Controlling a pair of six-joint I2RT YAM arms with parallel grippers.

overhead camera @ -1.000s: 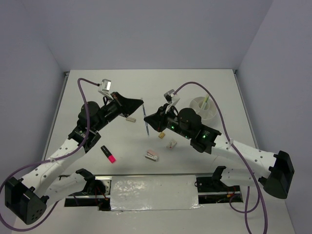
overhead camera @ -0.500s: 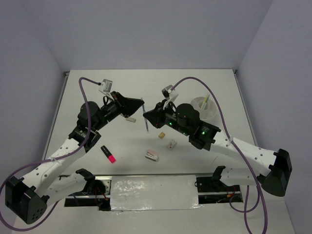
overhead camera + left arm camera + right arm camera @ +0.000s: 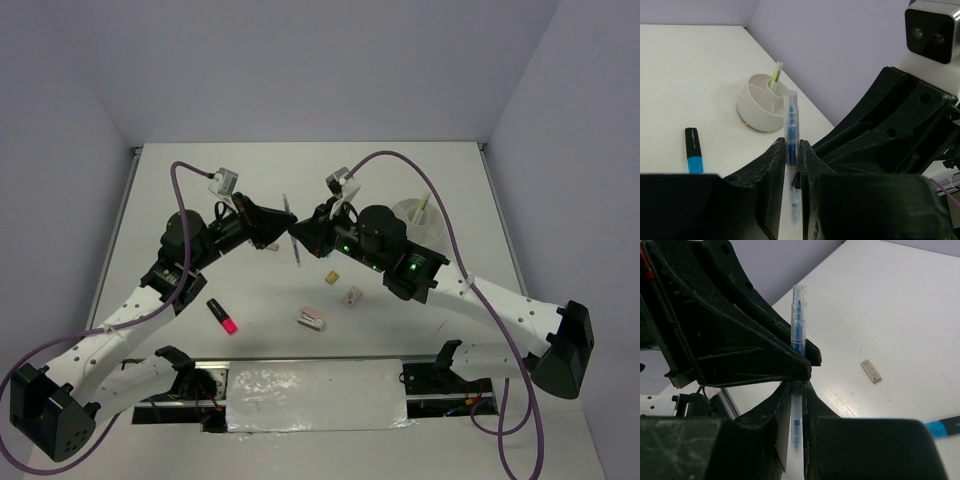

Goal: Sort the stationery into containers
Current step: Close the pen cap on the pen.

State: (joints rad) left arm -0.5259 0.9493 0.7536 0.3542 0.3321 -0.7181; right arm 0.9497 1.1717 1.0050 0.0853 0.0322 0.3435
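Observation:
A clear pen with blue ink (image 3: 292,232) is held in mid-air between both grippers. My left gripper (image 3: 791,152) is shut on its middle. My right gripper (image 3: 796,390) is shut near its middle too, tip to tip with the left gripper (image 3: 281,228). The round white tub (image 3: 420,222) stands at the right with a yellow-green pen (image 3: 776,75) upright in one compartment. A pink-ended black highlighter (image 3: 223,316) lies at the front left. A blue-ended black marker (image 3: 693,150) lies on the table near the tub (image 3: 760,100).
Small clips and erasers lie near the front middle of the table: a whitish-pink one (image 3: 311,319), a pale one (image 3: 352,295) and a yellowish one (image 3: 329,277). A flat pale eraser (image 3: 871,371) lies under the grippers. The right arm (image 3: 470,290) spans the table's right half.
My right gripper has moved left and up to meet the left gripper and now grips the pen. The left gripper has stayed at about the same height with the pen.

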